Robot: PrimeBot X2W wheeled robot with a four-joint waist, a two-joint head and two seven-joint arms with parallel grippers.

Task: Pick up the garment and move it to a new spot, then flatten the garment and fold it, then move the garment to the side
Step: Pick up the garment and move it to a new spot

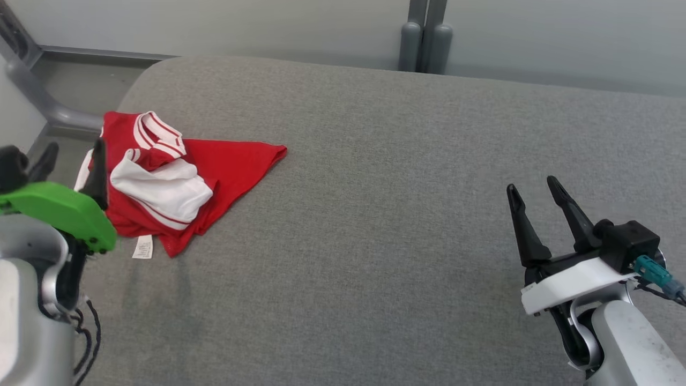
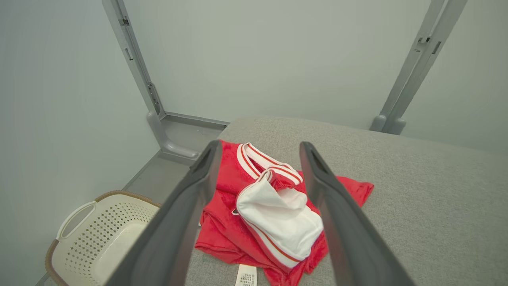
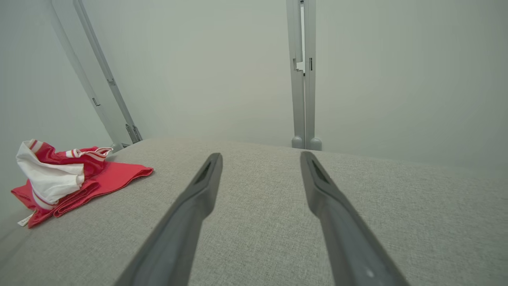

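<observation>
Red garment (image 1: 230,166) crumpled on grey fabric surface (image 1: 386,225); left fingers (image 2: 182,210) and right fingers (image 3: 200,198) spread wide, empty

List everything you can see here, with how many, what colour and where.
jersey: one, red with white panels and striped trim, crumpled at the far left of the surface
care label: one, white, at the jersey's near edge
fabric-covered surface: one, grey, across the whole foreground
laundry basket: one, cream with a brown rim, on the floor left of the surface
frame posts: two, grey, against the pale wall behind
left pincer: one, dark fingers, open, just short of the jersey
right pincer: one, dark fingers, open, over bare surface on the right
</observation>
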